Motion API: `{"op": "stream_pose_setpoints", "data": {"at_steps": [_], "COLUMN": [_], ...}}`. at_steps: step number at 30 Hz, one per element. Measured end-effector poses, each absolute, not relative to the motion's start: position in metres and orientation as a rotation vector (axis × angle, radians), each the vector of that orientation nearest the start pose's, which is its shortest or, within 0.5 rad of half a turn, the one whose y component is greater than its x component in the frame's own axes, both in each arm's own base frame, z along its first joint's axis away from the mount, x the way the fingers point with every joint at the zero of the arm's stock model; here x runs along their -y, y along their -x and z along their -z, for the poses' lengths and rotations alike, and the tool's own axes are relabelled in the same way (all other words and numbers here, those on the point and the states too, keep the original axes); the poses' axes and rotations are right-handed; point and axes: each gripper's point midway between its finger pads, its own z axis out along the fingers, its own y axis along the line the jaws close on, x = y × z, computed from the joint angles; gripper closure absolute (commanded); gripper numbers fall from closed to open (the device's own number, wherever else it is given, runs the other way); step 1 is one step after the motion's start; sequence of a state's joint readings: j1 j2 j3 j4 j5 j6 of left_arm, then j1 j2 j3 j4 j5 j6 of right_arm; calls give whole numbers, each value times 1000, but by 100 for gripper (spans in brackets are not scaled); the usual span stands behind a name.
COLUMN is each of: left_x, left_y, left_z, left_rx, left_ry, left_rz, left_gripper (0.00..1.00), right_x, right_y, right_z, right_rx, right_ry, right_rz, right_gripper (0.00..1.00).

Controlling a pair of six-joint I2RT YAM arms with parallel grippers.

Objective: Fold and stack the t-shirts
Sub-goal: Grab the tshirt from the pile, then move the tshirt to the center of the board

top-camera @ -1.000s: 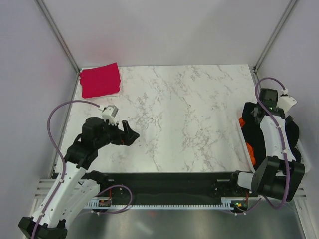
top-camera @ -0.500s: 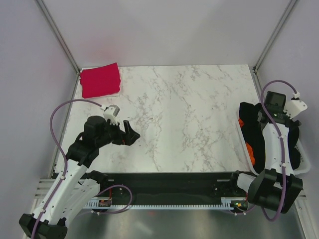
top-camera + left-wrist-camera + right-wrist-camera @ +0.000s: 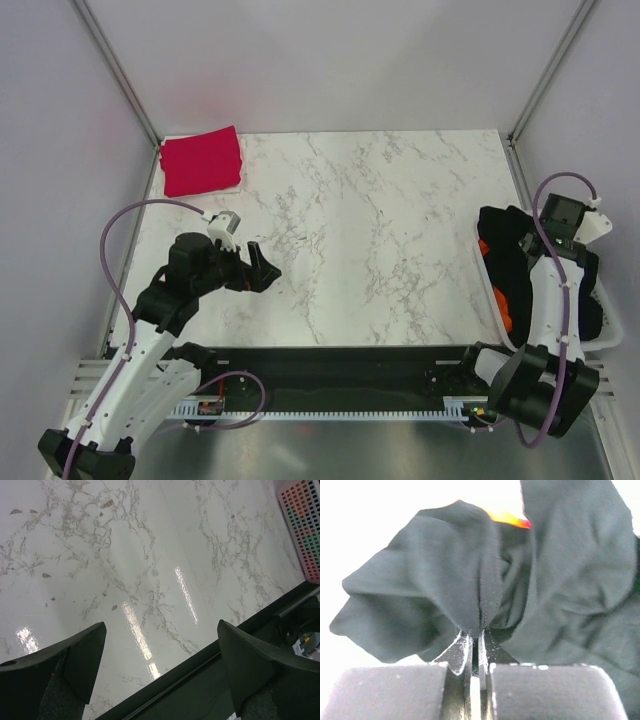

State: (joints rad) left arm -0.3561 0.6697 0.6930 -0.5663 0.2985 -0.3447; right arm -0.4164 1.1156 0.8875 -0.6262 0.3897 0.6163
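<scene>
The right gripper (image 3: 474,641) is at the right edge of the scene, over the white basket (image 3: 613,330). Its fingers (image 3: 456,655) are pinched almost together on a bunched fold of the black t-shirt (image 3: 445,590), with only thin cloth between them. That shirt spills over the basket's left rim, and an orange garment (image 3: 497,300) shows beneath it. The left gripper (image 3: 160,650) hovers above the marble table (image 3: 380,220) near the left – fingers (image 3: 75,655) spread wide, grasping nothing. A folded red t-shirt (image 3: 202,160) lies in the far left corner.
</scene>
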Motion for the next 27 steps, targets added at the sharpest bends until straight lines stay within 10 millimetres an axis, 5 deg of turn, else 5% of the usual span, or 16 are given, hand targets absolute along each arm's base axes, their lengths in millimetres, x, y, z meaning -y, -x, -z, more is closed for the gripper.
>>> {"op": "stream_pose_setpoints", "data": {"at_steps": [3, 7, 9, 11, 14, 17, 19, 21, 22, 23, 25, 27], "left_x": [145, 144, 144, 144, 144, 143, 142, 140, 140, 139, 138, 137], "left_y": [-202, -202, -202, -202, -202, -201, -202, -202, -203, -203, -204, -204], "left_z": [-187, -187, -187, -188, -189, -191, -192, -193, -193, -193, -193, -192], "left_rx": [-2165, -2164, -2163, -2160, -2152, -2142, -2136, -2130, -2130, -2130, -2131, -2133], "left_ry": [-196, -196, -196, -196, -194, -192, -189, -183, -180, -177, -175, -169], "left_rz": [726, 726, 726, 726, 723, 719, 713, 704, 699, 695, 691, 680], "left_gripper": [0, 0, 0, 0, 0, 0, 0, 0, 0, 0, 0, 0], "right_x": [139, 57, -2, -43, -76, -99, -113, -131, -145, -160, -194, -221], "right_y": [-278, -327, -313, -276, -215, -186, -204, -252, -279, -296, -338, -355], "right_z": [-214, -389, -486, -565, -634, -630, -596, -541, -509, -484, -405, -326], "right_rx": [-1874, -1587, -1427, -1278, -1080, -1018, -1083, -1265, -1384, -1476, -1739, -2007], "right_ry": [-1200, -750, -477, -246, -25, 89, 99, 38, 4, -18, -66, -110], "right_rz": [148, -400, -647, -793, -882, -1005, -1127, -1213, -1245, -1263, -1245, -1169], "right_gripper": [100, 100, 100, 100, 100, 100, 92, 72, 16, 2, 2, 2]}}
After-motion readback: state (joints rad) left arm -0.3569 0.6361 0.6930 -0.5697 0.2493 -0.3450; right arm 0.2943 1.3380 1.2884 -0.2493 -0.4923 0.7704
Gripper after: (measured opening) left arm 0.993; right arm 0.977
